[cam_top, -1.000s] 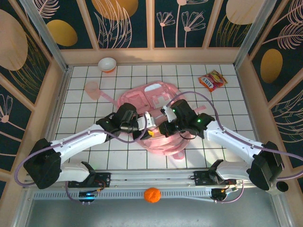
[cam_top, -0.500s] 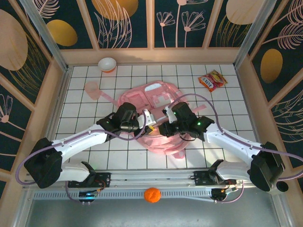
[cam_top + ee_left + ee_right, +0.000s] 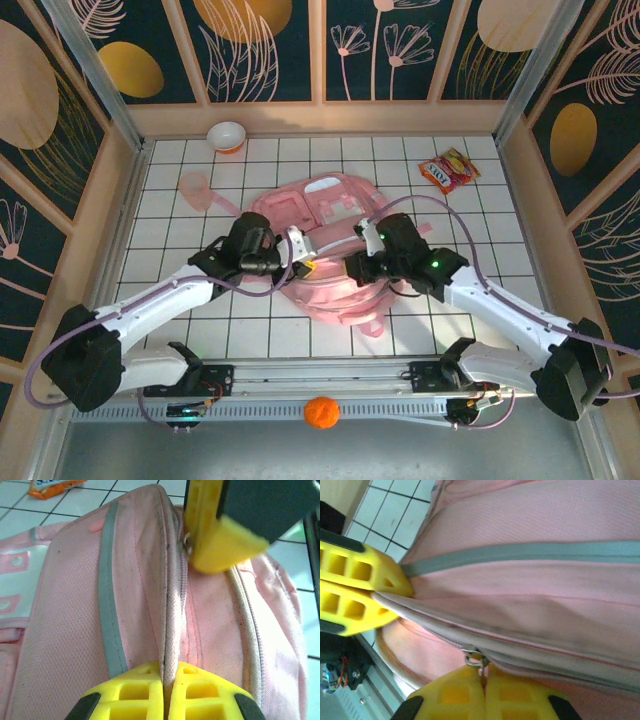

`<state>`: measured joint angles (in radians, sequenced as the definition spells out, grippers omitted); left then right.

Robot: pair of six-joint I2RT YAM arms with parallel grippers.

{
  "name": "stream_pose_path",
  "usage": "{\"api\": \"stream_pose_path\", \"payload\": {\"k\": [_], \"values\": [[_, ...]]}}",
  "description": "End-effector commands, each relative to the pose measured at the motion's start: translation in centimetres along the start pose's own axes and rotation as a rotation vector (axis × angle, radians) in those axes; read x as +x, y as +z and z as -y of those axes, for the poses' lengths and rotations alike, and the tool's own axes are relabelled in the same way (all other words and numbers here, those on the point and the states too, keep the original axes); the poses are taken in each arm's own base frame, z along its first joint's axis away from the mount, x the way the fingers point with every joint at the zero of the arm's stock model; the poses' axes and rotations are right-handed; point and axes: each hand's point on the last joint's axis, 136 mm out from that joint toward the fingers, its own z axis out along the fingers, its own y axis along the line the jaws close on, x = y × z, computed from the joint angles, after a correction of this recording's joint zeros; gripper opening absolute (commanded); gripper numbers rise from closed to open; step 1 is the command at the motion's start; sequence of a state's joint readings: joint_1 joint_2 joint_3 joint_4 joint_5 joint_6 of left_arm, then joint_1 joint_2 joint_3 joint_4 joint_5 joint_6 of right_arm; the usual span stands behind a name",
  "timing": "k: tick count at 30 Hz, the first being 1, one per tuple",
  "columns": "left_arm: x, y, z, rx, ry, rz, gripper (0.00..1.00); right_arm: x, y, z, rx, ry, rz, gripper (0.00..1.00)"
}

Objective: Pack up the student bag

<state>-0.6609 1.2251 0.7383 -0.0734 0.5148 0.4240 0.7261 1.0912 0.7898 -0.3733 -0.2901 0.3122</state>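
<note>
Delta vs 1 s ago: both arms have pulled apart in the top view, the left wrist back toward the left and the right wrist back toward the right. The gap between the two tips is wider and the near edge of the student bag sits about as far from the arm bases as before. The bag lies flat mid-desk, front panels facing up, straps trailing out to the left and right. Left end effector is clamped shut on the bag: in the left wrist view its yellow pads are pressed together on the raised seam ridge beside the grey trim. Right end effector is also closed, pinching the metal zipper pull between its pads. The two tips face each other along the same seam, near but not touching. Containers: the bag's contents can't be made out, and I can't tell whether the zip track is open or shut. White bowl at the far-left edge of the desk, contents not readable. Pink cup just left of the bag, contents likewise unclear. Snack packet far right, apart from the bag. Orange ball on the front rail between the arm bases.
</note>
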Motion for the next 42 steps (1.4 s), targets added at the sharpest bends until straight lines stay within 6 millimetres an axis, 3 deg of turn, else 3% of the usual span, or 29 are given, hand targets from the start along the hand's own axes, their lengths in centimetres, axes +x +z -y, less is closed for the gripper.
{"api": "stream_pose_path", "payload": {"k": [1, 5, 7, 9, 11, 15, 24, 26, 28, 35, 37, 42], "values": [[3.3, -1.6, -1.1, -0.047, 0.041, -0.113, 0.00, 0.9, -1.0, 2.3, 0.092, 0.038, -0.039, 0.00], [4.6, -2.1, -1.7, -0.079, 0.048, -0.159, 0.00, 0.2, -0.3, 0.4, 0.015, 0.028, -0.025, 0.00], [3.7, -2.2, -1.7, -0.067, 0.044, -0.142, 0.23, -0.2, 0.0, -1.0, -0.026, 0.012, -0.013, 0.00], [1.5, -2.3, -1.5, -0.031, 0.015, -0.087, 0.49, -0.4, 0.4, -2.0, -0.051, 0.001, -0.019, 0.00], [-0.8, -2.0, -1.0, -0.006, 0.015, -0.034, 0.58, -0.5, 0.8, -2.4, -0.055, -0.004, -0.028, 0.00], [-3.4, -0.1, 1.0, 0.046, 0.053, -0.001, 0.63, -0.4, 1.3, -3.0, -0.067, -0.008, -0.040, 0.00], [-2.2, 3.6, 1.0, 0.061, 0.032, -0.064, 0.67, -0.6, 1.1, -3.3, -0.064, -0.012, -0.036, 0.00], [-1.7, 3.9, 0.6, 0.045, 0.042, -0.086, 0.66, -0.6, 1.1, -3.3, -0.068, -0.012, -0.032, 0.00], [-1.4, 4.2, 0.3, 0.037, 0.048, -0.095, 0.58, -0.7, 1.2, -3.4, -0.072, -0.008, -0.033, 0.00], [-0.7, 4.0, 0.7, 0.036, 0.076, -0.092, 0.21, -0.3, 1.1, -3.3, -0.074, 0.009, -0.049, 0.00], [-0.1, 3.7, 0.7, 0.026, 0.105, -0.109, 0.02, -0.4, 1.0, -3.0, -0.061, 0.018, -0.040, 0.00], [1.3, 2.4, 0.8, 0.051, 0.129, -0.134, 0.00, -0.7, 0.0, -1.5, -0.034, 0.042, -0.033, 0.00]]}}
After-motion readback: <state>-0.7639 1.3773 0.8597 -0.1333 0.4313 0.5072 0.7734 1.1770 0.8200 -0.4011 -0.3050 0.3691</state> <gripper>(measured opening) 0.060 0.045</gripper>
